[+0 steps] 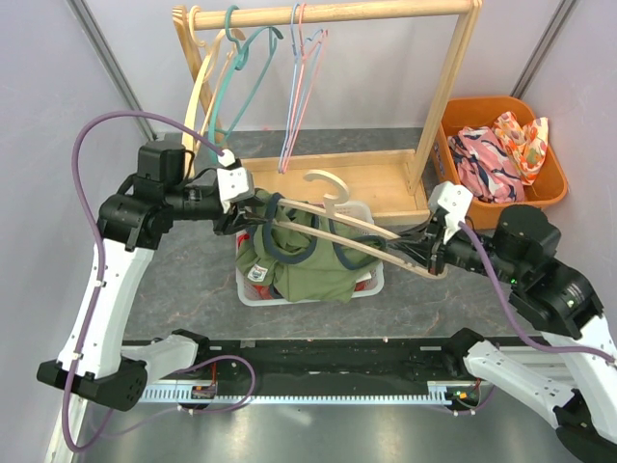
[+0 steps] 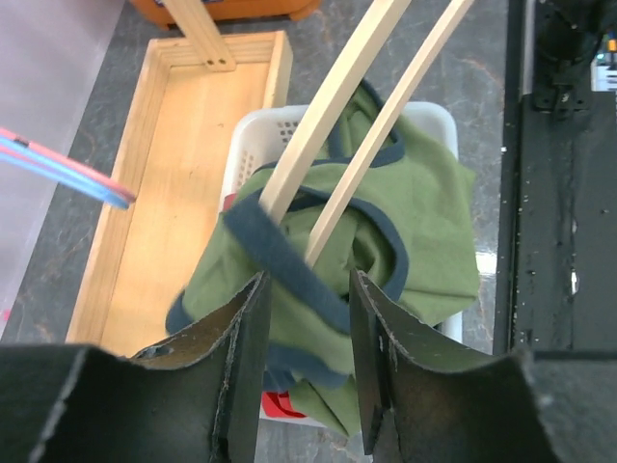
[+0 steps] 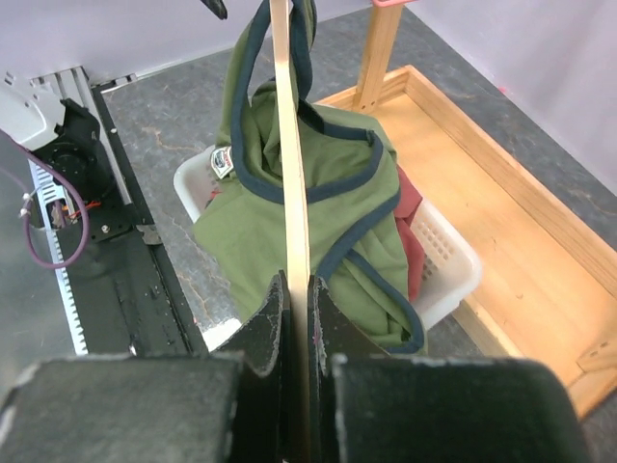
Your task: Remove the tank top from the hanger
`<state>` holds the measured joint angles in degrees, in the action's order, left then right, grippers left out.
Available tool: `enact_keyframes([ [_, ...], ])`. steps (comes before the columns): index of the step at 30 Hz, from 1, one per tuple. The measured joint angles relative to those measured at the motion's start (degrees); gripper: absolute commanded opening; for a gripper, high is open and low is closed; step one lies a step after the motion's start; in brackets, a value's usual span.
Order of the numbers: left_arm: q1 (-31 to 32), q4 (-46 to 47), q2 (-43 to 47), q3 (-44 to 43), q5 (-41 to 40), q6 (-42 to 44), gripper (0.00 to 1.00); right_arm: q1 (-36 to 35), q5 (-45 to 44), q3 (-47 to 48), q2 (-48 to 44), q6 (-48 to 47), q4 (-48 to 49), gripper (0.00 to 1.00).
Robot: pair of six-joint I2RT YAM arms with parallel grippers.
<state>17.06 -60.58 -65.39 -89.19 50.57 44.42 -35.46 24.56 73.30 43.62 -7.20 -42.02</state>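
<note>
The right gripper (image 3: 298,284) clenches the hanger (image 3: 290,145) at 4 o'clock, steadying it; the left gripper (image 2: 308,282), released, straddles the top (image 2: 424,231) strap at 10 o'clock.

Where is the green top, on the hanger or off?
On. The green navy-trimmed tank top hangs looped around the wooden hanger, over the white plastic basket.
</note>
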Motion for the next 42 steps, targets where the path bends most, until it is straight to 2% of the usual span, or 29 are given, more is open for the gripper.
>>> enact_keyframes([
  [1,0.00,0.55,0.20,0.68,-0.66,-0.07,0.39,0.00,-0.09,0.55,-0.24,0.20,-0.81,0.00],
  [4,0.00,1.62,0.57,3.50,-2.43,-0.31,0.18,0.02,-0.04,3.34,0.31,1.11,-4.48,0.00],
  [5,0.00,1.95,0.57,4.59,-2.93,-0.35,0.07,0.00,-0.04,4.57,0.83,1.38,-6.10,0.00],
  [6,0.00,2.14,0.52,5.31,-3.45,-0.48,0.04,0.00,-0.02,5.25,1.18,1.46,-7.13,0.00],
  [13,0.00,2.56,0.61,7.26,-5.90,-0.66,0.02,0.00,0.55,6.86,3.39,1.79,-13.00,0.00],
  [22,0.00,4.22,0.94,8.13,-8.57,-0.68,0.02,0.02,0.83,8.04,3.65,1.90,-15.50,0.00],
  [30,-0.02,11.85,0.79,14.64,-21.92,-3.76,0.02,0.11,4.44,14.45,0.11,2.58,-15.43,0.00],
  [35,-0.07,13.16,0.94,17.46,-23.15,-4.79,0.02,0.00,-2.29,17.38,-3.13,2.99,-14.97,0.00],
  [39,-0.04,12.26,1.88,17.81,-19.91,-5.01,0.02,-0.11,-11.54,18.03,-2.10,5.09,-16.17,0.00],
  [42,0.83,10.64,2.54,17.81,-16.96,-5.01,0.02,-0.31,-14.29,18.03,-1.60,6.14,-16.39,0.00],
])
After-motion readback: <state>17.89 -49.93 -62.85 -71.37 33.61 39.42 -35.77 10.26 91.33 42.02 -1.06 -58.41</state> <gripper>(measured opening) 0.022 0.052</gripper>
